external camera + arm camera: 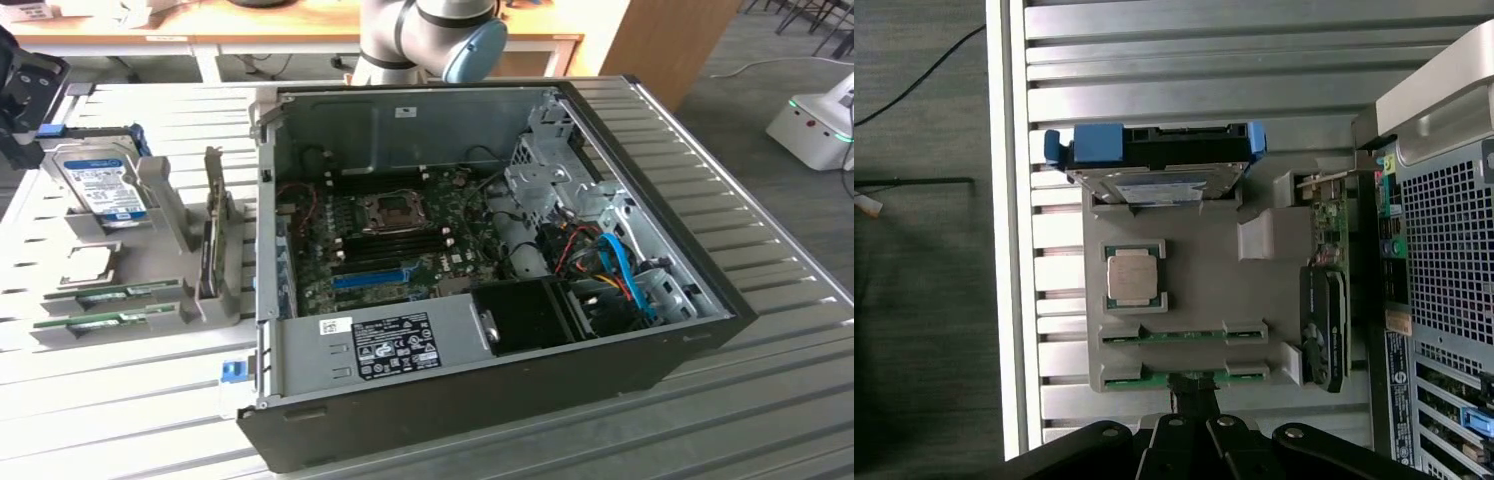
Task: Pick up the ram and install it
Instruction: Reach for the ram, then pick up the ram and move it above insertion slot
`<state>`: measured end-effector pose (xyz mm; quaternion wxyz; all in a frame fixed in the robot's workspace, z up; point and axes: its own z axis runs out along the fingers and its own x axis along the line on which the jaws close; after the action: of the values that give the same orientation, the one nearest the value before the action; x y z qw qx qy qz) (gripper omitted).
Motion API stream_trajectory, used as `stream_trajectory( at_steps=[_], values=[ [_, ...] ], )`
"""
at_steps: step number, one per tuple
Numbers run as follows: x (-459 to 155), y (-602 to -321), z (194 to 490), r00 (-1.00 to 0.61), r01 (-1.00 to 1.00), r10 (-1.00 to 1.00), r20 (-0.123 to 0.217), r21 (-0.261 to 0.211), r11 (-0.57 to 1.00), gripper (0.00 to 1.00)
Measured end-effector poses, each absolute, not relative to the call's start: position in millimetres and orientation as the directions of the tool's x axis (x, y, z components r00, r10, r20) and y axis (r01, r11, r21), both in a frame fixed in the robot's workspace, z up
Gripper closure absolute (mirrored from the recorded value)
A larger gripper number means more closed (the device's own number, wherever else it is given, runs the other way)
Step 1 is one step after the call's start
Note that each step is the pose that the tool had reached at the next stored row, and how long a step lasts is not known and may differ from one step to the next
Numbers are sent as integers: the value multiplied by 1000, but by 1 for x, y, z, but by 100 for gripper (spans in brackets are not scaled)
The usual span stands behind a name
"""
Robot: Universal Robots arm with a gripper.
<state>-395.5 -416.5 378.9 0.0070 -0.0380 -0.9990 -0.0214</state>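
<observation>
Two green ram sticks lie side by side in slots of a grey holder point(220, 300) on the exterior view's left: one ram point(127, 293) point(1184, 335) and the other ram point(104, 321) point(1154, 378). My gripper point(27, 90) point(1194, 388) hangs high above the holder, shut and holding nothing. In the wrist view its tips overlap the middle of the outer ram stick. The open computer case point(694, 290) holds the motherboard point(454, 215), whose dark memory slots point(400, 240) sit below the CPU socket.
The holder also carries a silver hard drive point(100, 185) point(1154, 165) with a blue label, a loose CPU point(1132, 277) and a graphics card point(211, 230) point(1326, 320) standing on edge. A blue slot point(367, 277) and blue cables point(627, 275) lie inside the case.
</observation>
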Motion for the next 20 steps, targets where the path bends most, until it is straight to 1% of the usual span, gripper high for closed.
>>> stream_trajectory(
  at_steps=[20],
  values=[
    [-396,-417,379,-999,51,50,16,42,998,89]
  ],
)
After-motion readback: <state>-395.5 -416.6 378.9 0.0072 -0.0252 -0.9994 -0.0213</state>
